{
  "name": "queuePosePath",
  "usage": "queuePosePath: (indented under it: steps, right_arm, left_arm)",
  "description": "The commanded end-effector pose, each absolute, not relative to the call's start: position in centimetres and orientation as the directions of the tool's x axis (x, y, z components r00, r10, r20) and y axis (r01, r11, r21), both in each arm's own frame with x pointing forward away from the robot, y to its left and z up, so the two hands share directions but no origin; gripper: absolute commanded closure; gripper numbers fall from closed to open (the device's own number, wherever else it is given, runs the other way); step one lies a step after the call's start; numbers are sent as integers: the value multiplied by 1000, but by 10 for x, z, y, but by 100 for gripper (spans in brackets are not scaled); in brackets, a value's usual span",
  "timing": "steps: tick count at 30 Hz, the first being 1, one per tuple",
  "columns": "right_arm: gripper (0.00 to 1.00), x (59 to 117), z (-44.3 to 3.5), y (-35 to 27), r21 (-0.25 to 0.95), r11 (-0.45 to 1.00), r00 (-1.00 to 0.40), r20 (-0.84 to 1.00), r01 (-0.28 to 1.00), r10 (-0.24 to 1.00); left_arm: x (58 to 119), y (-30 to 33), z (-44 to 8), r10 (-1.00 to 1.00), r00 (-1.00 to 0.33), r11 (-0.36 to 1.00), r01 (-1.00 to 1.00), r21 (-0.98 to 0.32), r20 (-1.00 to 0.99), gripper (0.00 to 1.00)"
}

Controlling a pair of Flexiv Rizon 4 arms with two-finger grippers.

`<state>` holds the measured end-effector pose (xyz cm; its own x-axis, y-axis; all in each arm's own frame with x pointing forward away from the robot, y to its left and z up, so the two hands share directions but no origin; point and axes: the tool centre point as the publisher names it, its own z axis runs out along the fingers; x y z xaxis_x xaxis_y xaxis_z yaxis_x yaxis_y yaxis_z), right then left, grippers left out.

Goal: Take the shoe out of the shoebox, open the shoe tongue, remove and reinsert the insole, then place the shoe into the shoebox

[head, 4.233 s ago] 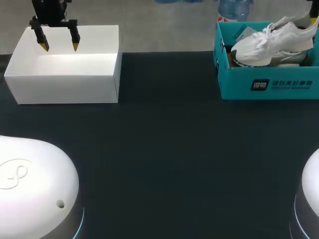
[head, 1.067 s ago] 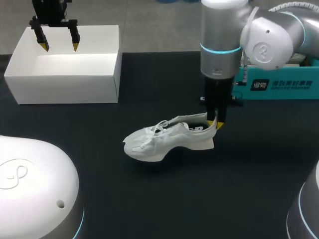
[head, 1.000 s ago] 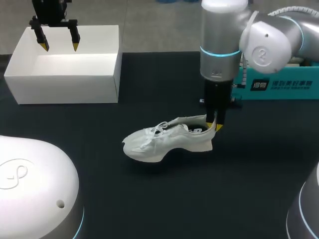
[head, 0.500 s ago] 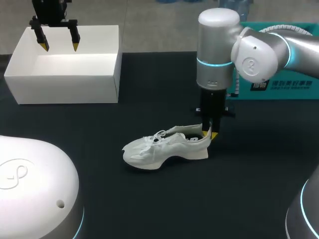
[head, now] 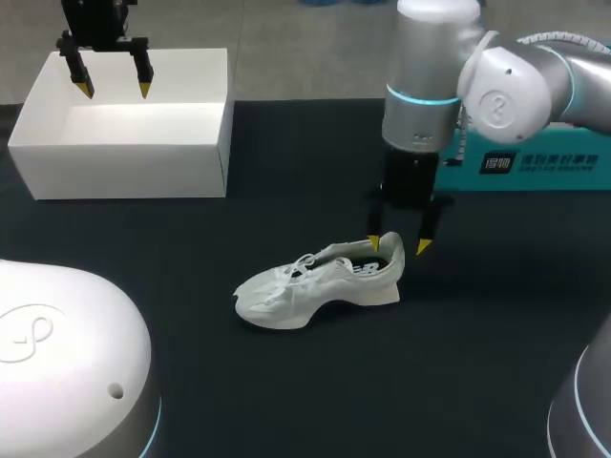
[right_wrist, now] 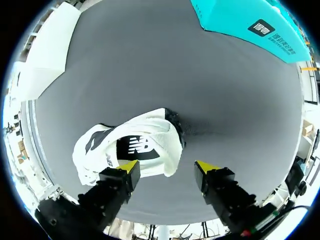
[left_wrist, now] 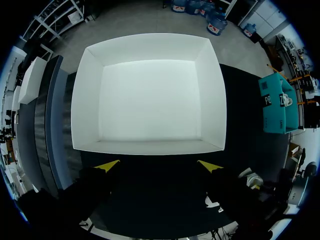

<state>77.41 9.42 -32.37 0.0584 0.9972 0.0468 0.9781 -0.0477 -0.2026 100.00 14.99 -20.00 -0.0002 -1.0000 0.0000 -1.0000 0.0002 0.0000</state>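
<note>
The dark table [head: 315, 382] carries a white box [head: 124, 172] at far left and the teal shoebox [head: 535, 164] at far right. The white sneaker [head: 315, 281] rests on its sole mid-table, so taking it out looks done. The tongue, the insole and the return to the shoebox remain. The right gripper [head: 398, 245] hangs spread over the heel, gripping nothing. The left gripper [head: 115, 90] hovers spread above the white box.

Bright even light, faint shadow under the shoe [head: 315, 281]

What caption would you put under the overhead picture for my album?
Right claw open at the heel of a white shoe on the black table.
</note>
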Motion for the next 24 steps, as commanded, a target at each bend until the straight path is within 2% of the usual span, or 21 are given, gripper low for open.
queuePosePath:
  steps: [1, 5, 7, 11, 16, 24]
  right_arm:
    - [0, 762, -294, 71, -134, 66, -48, 132, 989, 990]
    - [0, 761, -280, 62, -68, 282, -271, 140, 957, 952]
    - [0, 761, -278, 59, -48, 427, -417, 144, 903, 898]
    - [0, 768, -271, 55, 11, 620, -616, 119, 785, 779]
    - [0, 783, -258, 54, 136, 856, -867, 99, 499, 489]
    - [0, 783, -258, 54, 136, 856, -867, 99, 499, 489]
  left_arm:
    - [1000, 150, -200, -1000, 0, 0, -1000, 0, 0, 0]
    - [1000, 150, -200, -1000, 0, 0, -1000, 0, 0, 0]
    - [1000, 150, -200, -1000, 0, 0, -1000, 0, 0, 0]
    - [1000, 150, -200, -1000, 0, 0, -1000, 0, 0, 0]
    - [1000, 150, -200, -1000, 0, 0, -1000, 0, 0, 0]
    - [1000, 150, -200, -1000, 0, 0, -1000, 0, 0, 0]
